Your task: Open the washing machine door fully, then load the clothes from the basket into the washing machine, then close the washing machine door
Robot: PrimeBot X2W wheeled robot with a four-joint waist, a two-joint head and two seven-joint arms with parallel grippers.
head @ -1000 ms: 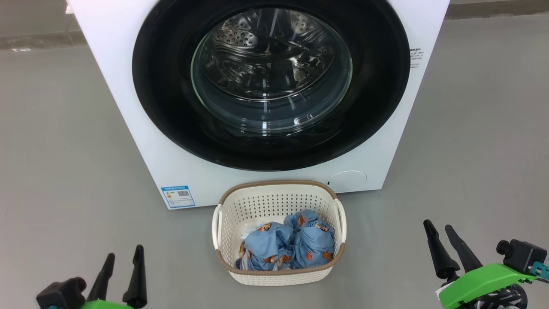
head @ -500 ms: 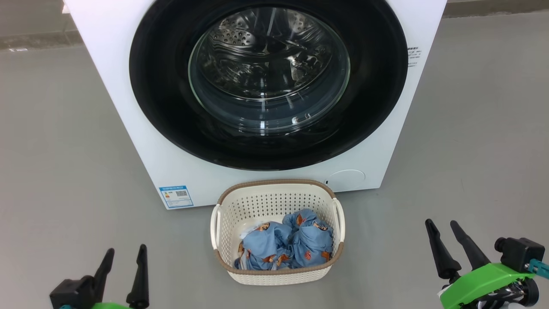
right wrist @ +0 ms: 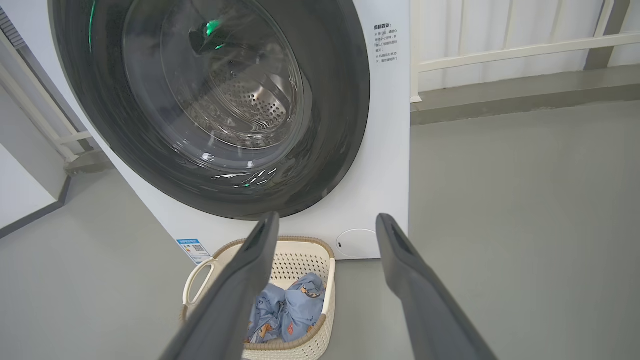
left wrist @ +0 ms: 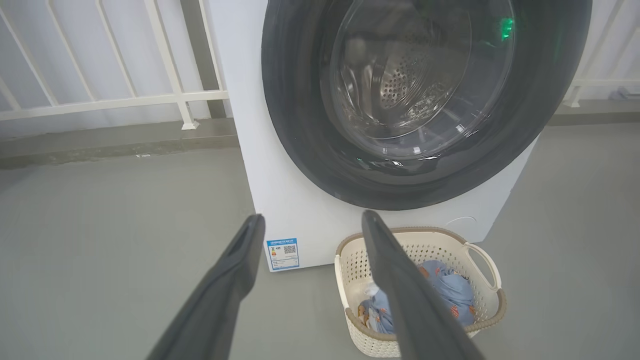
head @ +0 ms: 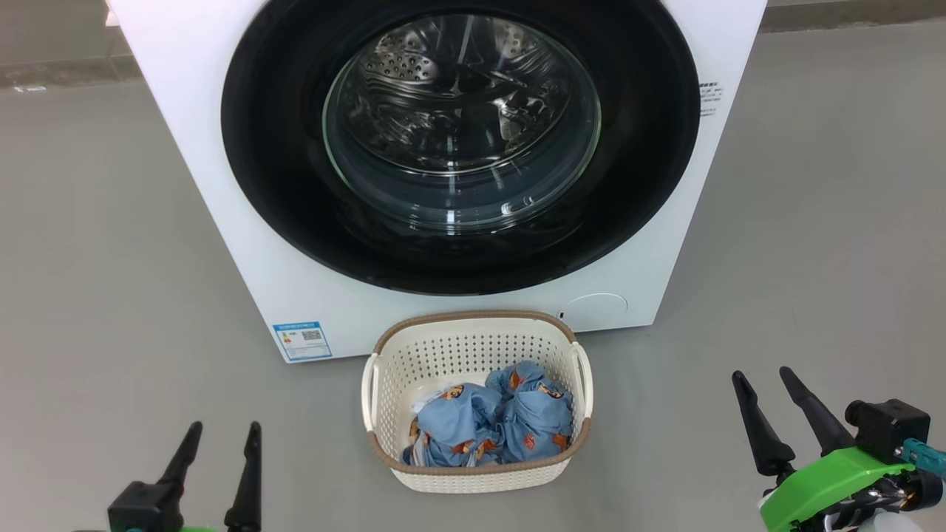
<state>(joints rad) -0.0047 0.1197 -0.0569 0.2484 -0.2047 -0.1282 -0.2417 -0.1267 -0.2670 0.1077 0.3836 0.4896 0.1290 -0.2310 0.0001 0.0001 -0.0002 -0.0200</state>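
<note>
Since the washing machine door [head: 458, 125] is shut with clothes [head: 491, 428] in the basket [head: 473, 347], nothing's done; left hand [head: 225, 426], right hand [head: 761, 373] open

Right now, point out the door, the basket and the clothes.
door [head: 273, 162]: head view, black rim's left side.
basket [head: 473, 353]: head view, perforated back wall.
clothes [head: 521, 423]: head view, blue bundle's middle.

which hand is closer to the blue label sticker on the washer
Left. In the head view the left hand is just below-left of the blue label sticker; the right hand is far right, beyond the basket.
</note>
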